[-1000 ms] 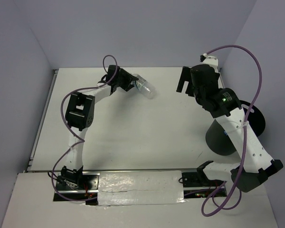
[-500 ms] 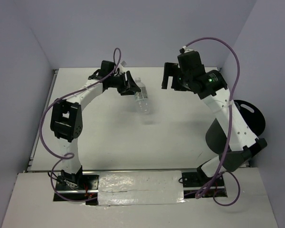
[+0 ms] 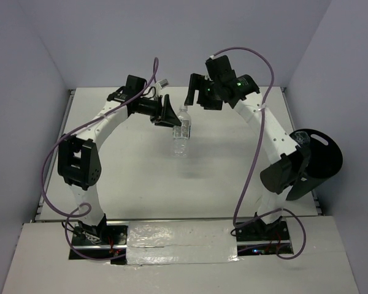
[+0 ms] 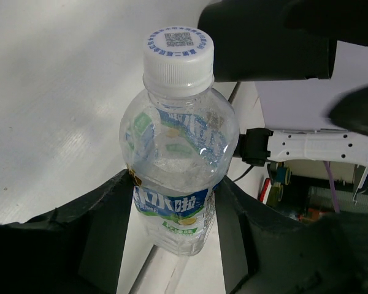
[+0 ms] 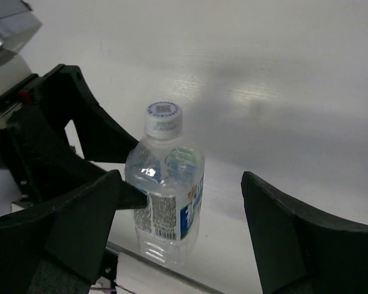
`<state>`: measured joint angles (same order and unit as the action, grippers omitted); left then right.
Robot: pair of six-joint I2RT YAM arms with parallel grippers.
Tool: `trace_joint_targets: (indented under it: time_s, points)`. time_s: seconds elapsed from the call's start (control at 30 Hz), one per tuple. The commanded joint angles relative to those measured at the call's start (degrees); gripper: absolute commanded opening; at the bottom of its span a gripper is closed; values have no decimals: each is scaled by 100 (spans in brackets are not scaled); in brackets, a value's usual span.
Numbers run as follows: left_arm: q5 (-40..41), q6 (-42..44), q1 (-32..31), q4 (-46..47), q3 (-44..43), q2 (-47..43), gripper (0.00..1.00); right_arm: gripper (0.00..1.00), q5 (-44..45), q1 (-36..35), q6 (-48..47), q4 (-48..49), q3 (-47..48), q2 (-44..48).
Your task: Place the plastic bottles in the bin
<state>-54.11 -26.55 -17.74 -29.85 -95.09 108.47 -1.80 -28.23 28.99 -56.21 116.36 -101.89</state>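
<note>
Left claw is shut on a labelled plastic bottle. From above, it holds the bottle in the air over the far middle of the tabletop. Just beside the cap is the right claw, fingers spread wide. The bin is well apart at the right edge, partly behind the right arm.

On the left wrist camera, the fingers press the bottle at its label band, leaving the shoulders and cap bare. A dark bulk beyond the cap is the bin.

On the right wrist camera, the right claw's own fingers stand wide on either side of the bottle. Whether they are level with it yet I cannot tell.

This looks like a hand-over toward the bin side. To do it well, the right claw should close on the bare upper body, clear of the other fingers, squarely and gently since the thin plastic will buckle. The left should let go only once that grip is firm.
</note>
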Motion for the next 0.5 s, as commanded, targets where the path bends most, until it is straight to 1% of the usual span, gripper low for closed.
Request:
trace_joint_targets:
  time_s: [0.0,0.03,0.17,0.3,0.47]
  points:
    - [-329,255,-19,-56,-168,-308,51,86,-452,-16,150,215,283,-244]
    - [-329,246,-19,-56,-177,-335,51,86,-479,-42,177,250,248,-279]
    - [-399,150,-28,75,-133,-422,51,79,-470,-104,203,312,54,-411]
    - [-425,114,-46,119,-54,-475,50,78,-567,-130,265,496,-122,-394]
    - [-425,114,-81,146,-27,-511,50,78,-584,-148,291,532,-69,-542]
